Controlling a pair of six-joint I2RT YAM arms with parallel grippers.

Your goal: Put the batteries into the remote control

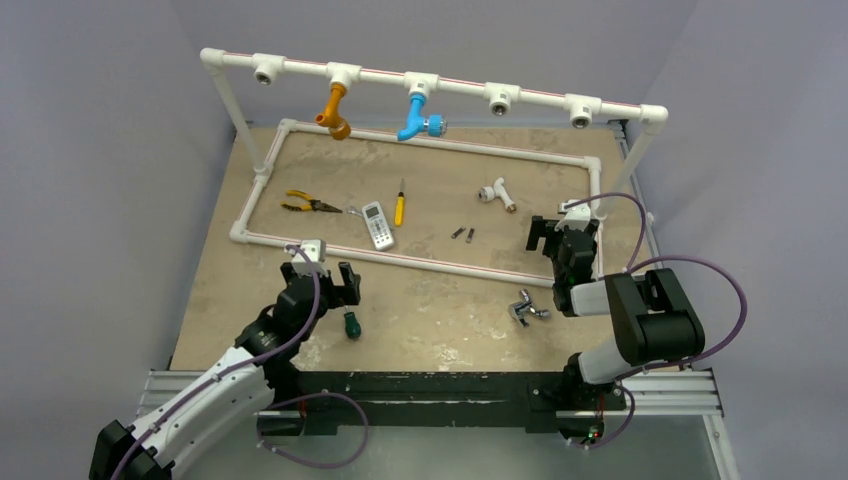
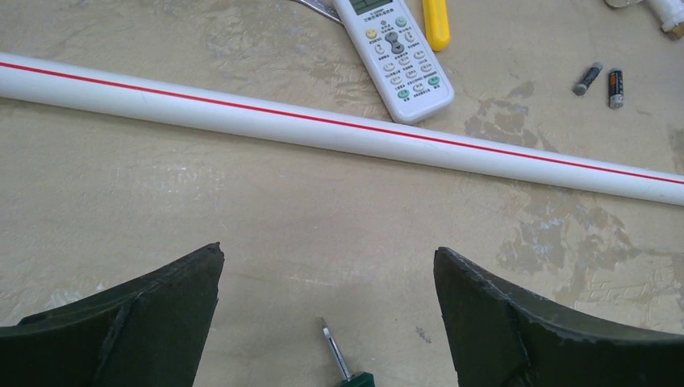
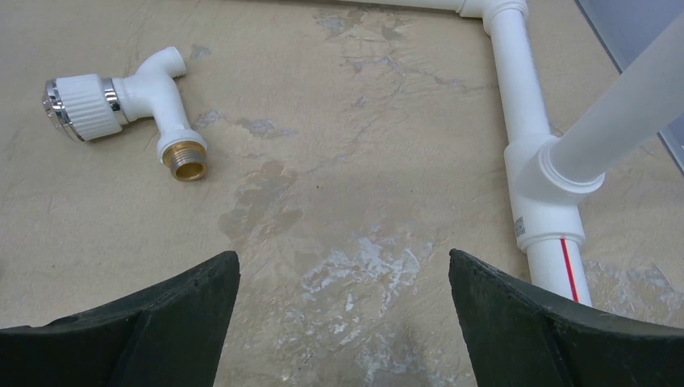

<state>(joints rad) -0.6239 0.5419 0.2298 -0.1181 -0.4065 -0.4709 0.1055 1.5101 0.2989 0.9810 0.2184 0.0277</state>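
The white remote control (image 1: 377,224) lies buttons up inside the pipe frame; it also shows at the top of the left wrist view (image 2: 395,56). Two small dark batteries (image 1: 464,234) lie side by side to its right on the table, apart from it, and appear in the left wrist view (image 2: 587,78) (image 2: 616,87). My left gripper (image 1: 325,275) (image 2: 328,254) is open and empty, on the near side of the front pipe. My right gripper (image 1: 555,232) (image 3: 344,262) is open and empty over bare table at the frame's right end.
A white PVC pipe frame (image 1: 420,260) (image 2: 323,125) (image 3: 524,121) rings the work area. Inside lie a yellow-handled screwdriver (image 1: 399,207), yellow pliers (image 1: 305,204) and a white tap (image 1: 495,192) (image 3: 129,101). A green-handled screwdriver (image 1: 352,324) (image 2: 339,363) and a silver fitting (image 1: 525,308) lie near the arms.
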